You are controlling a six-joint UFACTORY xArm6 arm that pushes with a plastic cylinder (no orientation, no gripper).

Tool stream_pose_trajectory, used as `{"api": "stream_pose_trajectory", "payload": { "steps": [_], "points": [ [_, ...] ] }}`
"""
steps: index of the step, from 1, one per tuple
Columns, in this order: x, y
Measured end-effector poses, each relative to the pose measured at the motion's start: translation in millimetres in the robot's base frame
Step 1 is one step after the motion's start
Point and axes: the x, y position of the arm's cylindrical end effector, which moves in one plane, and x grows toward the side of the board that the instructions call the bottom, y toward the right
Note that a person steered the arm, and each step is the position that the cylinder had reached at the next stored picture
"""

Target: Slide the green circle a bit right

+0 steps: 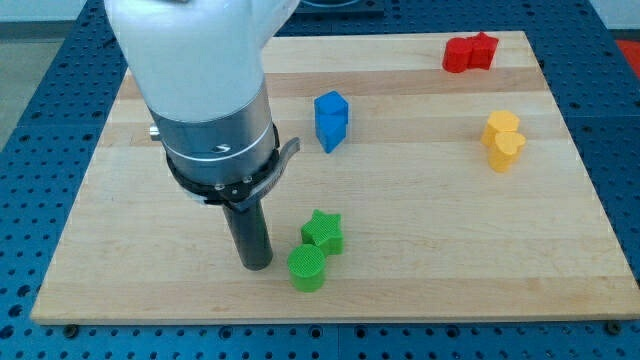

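Observation:
The green circle [307, 268] lies near the view's bottom, just below and left of a green star [323, 232], which touches it or nearly so. My tip [256, 264] rests on the board just left of the green circle, a small gap apart. The rod rises into the arm's big white and grey body [205, 90] at the view's upper left.
A blue block [331, 120] sits above the centre. Two yellow blocks [503, 140] touch each other at the right. Two red blocks [470, 52], one a star, sit at the top right. The wooden board [420, 260] ends just below the green circle.

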Motion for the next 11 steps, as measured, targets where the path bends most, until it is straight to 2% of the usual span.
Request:
{"api": "stream_pose_trajectory", "payload": {
  "steps": [1, 2, 3, 6, 8, 10, 11],
  "points": [
    [25, 9],
    [30, 10],
    [30, 11],
    [24, 66],
    [24, 71],
    [-17, 71],
    [-22, 71]
  ]
}}
